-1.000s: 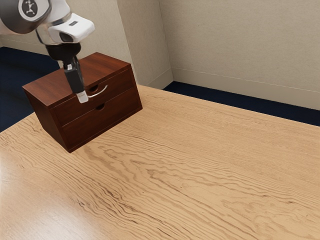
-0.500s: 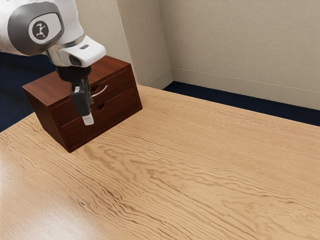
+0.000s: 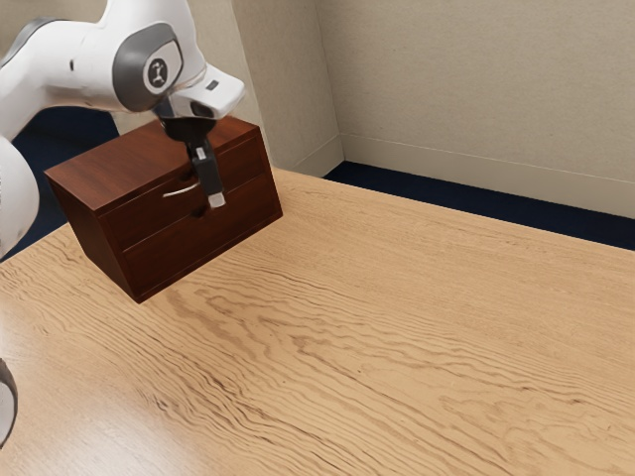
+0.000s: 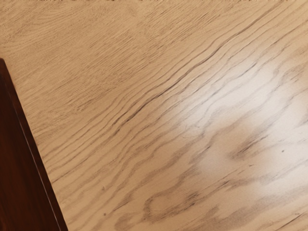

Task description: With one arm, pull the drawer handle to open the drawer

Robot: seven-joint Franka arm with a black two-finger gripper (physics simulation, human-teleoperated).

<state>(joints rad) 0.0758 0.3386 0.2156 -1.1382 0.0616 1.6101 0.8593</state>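
A dark brown two-drawer cabinet (image 3: pixel 119 169) stands at the back of the table toward the exterior view's left. Both drawer fronts sit flush with its face. The upper drawer carries a thin silver handle (image 3: pixel 180 188). My gripper (image 3: pixel 214 198) hangs in front of the cabinet's face, pointing down, shut on nothing. Its white tip lies just to the right of the handle and covers the handle's right end. In the wrist view a strip of the cabinet (image 4: pixel 19 187) shows beside bare tabletop.
The light wooden table (image 3: pixel 397 327) stretches wide toward the exterior view's right and front. Beige walls (image 3: pixel 466 69) and a dark blue floor (image 3: pixel 476 198) lie behind it. My white arm (image 3: pixel 69 69) reaches over the cabinet's top from the left.
My hand has swung from the handle's left side, dipped past the lower drawer, then come up at the handle's right end. The drawers have not moved.
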